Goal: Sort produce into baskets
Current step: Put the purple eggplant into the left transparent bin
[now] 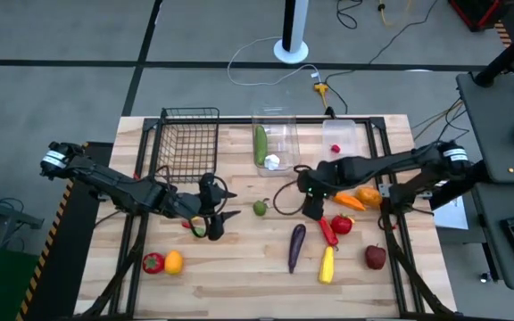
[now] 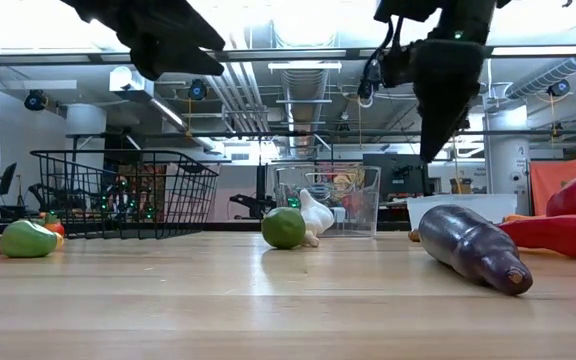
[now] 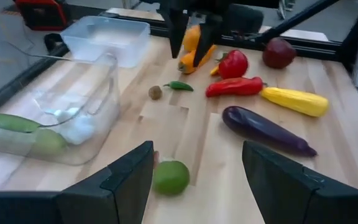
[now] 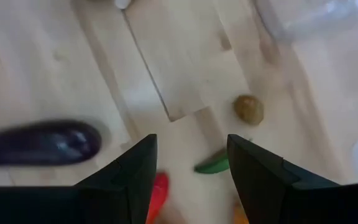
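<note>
We work over a pale wooden table (image 1: 239,267) made of glued boards, set on a grey floor with cables (image 1: 266,49) trailing behind it; level across the table we see a workshop hall with ceiling ducts (image 2: 298,90) and lamps. Our left gripper (image 1: 224,203) hangs above the table with its fingers spread and nothing between them; just ahead of it lies a lime (image 3: 170,177), and close under its wrist a green pepper (image 2: 27,239). Our right gripper (image 1: 310,207) also hovers, fingers parted and empty, over a small green chili (image 4: 213,163) and a little brown round thing (image 4: 248,109). Beyond the left gripper stands the black wire basket (image 1: 188,143), where we can make out nothing inside. Between the two grippers, farther back, the taller clear bin (image 1: 275,134) holds a cucumber (image 1: 261,144) and a white garlic (image 1: 272,162). Behind the right gripper the shallow clear bin (image 1: 339,138) holds one small red piece (image 1: 335,149). Near the right gripper lie an orange pepper (image 1: 357,198), red peppers (image 1: 335,226), a purple eggplant (image 1: 296,247), a yellow pepper (image 1: 327,265) and a dark red apple (image 1: 375,257).
</note>
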Controlling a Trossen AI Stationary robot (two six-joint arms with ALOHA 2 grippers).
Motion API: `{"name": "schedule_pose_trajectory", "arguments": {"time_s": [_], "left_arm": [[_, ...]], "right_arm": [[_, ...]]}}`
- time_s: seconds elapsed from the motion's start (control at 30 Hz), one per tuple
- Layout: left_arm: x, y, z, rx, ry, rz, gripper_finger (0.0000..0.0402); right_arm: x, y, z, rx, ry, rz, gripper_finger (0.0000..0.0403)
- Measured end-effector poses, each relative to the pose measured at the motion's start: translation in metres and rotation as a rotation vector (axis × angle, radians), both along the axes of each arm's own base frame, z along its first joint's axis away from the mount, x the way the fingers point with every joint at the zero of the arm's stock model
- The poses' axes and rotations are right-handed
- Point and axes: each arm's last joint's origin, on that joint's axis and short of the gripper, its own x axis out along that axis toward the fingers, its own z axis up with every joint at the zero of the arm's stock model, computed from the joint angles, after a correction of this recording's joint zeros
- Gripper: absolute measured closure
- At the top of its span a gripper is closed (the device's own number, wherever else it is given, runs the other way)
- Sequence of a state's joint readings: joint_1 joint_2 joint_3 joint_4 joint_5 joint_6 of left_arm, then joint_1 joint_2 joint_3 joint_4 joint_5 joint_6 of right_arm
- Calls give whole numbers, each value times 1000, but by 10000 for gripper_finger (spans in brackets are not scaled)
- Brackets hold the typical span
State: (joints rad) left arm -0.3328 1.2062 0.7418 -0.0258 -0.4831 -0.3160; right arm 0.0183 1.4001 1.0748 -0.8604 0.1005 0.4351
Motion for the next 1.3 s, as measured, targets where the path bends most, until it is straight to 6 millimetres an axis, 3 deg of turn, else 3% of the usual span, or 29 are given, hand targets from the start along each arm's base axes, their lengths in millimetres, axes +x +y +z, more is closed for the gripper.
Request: {"name": "schedule_pose_trajectory", "arguments": {"time_s": [0.1,0.17,0.43,0.63,0.83,1.0,1.3], "left_arm": [[1,0,-1,-3,5,-2,174],[1,-1,-2,-6,7,0,174],[2,-1,-3,7,14,-19,174],[2,-1,-2,15,6,-12,174],[3,-1,-1,35,1,-12,174],[3,-1,-1,38,-5,-13,174],[3,-1,-1,54,-1,-20,174]], "right_arm": [[2,8,-5,69,1,-157,216],[3,17,-6,132,5,-171,218],[-4,69,-7,-4,24,368,227],[1,95,-16,-138,9,588,210],[24,111,-24,-183,37,712,163],[42,119,-44,-219,151,859,128],[63,127,-62,-239,281,995,133]]}}
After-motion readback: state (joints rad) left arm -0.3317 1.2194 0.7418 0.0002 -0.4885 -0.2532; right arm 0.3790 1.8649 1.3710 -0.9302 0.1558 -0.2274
